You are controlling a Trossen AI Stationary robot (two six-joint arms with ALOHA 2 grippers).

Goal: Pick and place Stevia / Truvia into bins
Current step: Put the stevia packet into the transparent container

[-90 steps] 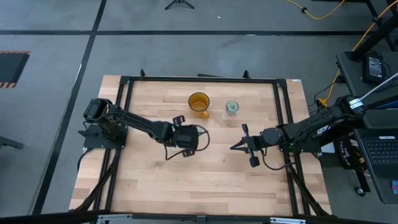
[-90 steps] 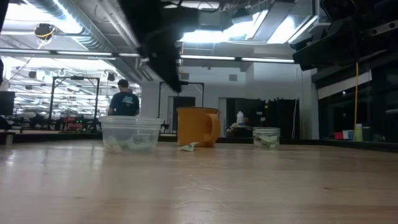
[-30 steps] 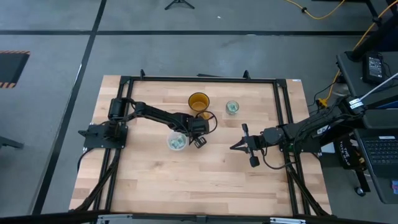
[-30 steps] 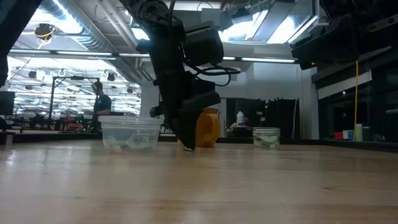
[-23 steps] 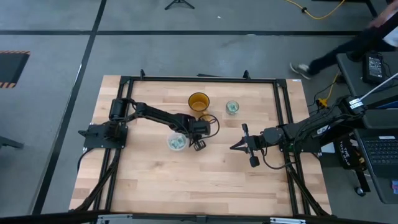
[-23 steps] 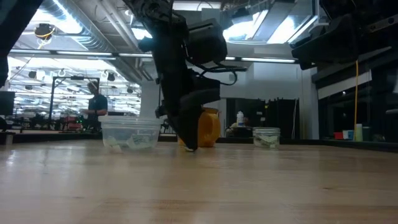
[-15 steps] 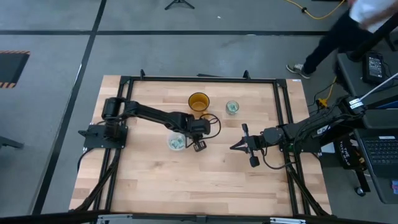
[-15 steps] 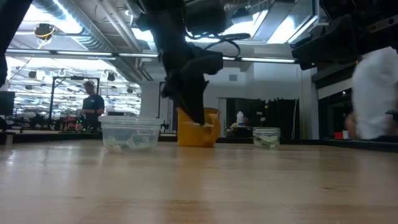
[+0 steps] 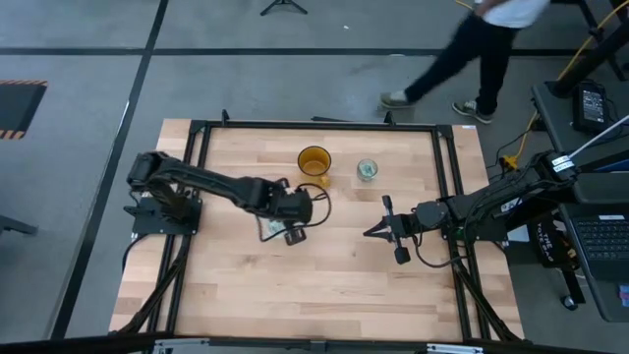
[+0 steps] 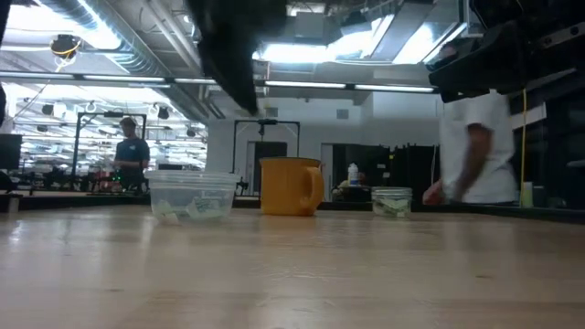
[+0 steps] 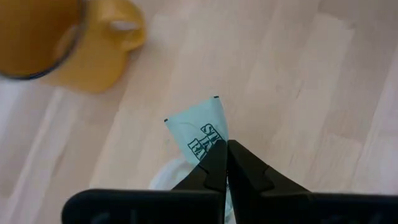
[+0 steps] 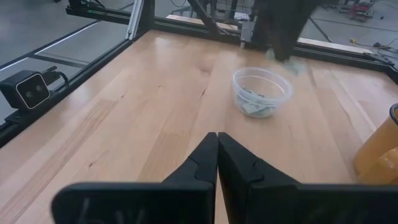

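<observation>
My left gripper [image 9: 292,233] hangs high over the wide whitish cup [image 9: 266,229], shut on a pale green Stevia packet [image 11: 200,129]. The wide cup [image 12: 262,91] holds several packets and stands on the table left of the amber cup [image 9: 314,161]. The narrow glassy cup [image 9: 367,170], with packets inside, stands right of the amber cup. My right gripper [image 9: 371,232] is shut and empty, held still right of the table's middle. In the low view both arms' dark bodies show, at the top. My left gripper pinches one end of the packet [image 11: 212,149] between its two fingers, which point down from above. The rest of the packet sticks out past the fingertips. The packet is lifted clear of the table.
The amber handled cup [image 10: 291,185] stands between the two clear cups. Black frame rails [image 9: 447,187] run along the table's sides. A person [image 9: 462,44] walks on the floor past the far edge. Bare wood lies toward the near edge.
My left gripper has risen from the table beside the amber cup with the packet, toward the top of the low view, and gone toward the table's left edge to a place over the wide cup. The packet is lifted clear.
</observation>
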